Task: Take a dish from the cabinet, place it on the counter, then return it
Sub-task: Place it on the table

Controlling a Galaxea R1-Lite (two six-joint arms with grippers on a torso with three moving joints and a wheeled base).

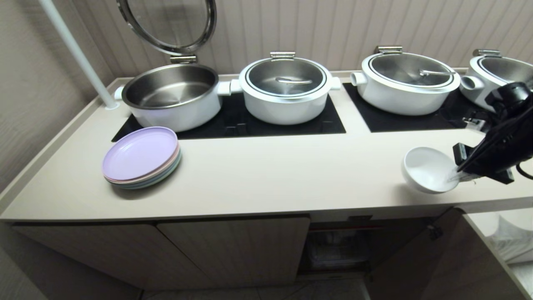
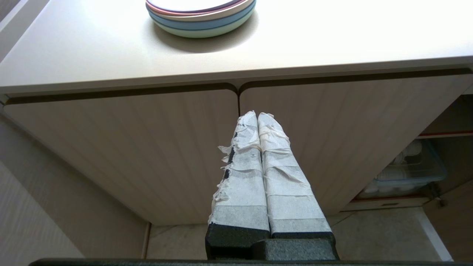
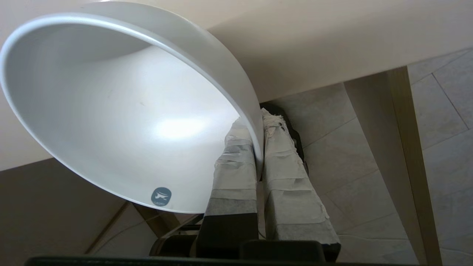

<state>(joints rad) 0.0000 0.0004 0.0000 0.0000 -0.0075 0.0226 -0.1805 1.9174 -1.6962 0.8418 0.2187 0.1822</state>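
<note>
The dish (image 1: 427,168), a small white bowl, is tilted over the front right part of the beige counter (image 1: 270,171). My right gripper (image 1: 458,177) is shut on its rim, with one taped finger inside the bowl and one outside. The right wrist view shows that grip (image 3: 258,122) on the dish (image 3: 122,111) close up. I cannot tell whether the bowl's foot touches the counter. Below, the cabinet (image 1: 337,246) stands open, showing a red-edged shelf. My left gripper (image 2: 257,116) is shut on nothing, parked low in front of closed doors.
A stack of pastel plates (image 1: 141,157) lies at the counter's front left. Several white pots (image 1: 285,89) stand on black panels at the back, the left one (image 1: 175,96) with its lid up. The cabinet's open door (image 1: 420,254) juts out under the dish. A white pole (image 1: 77,54) rises at the left.
</note>
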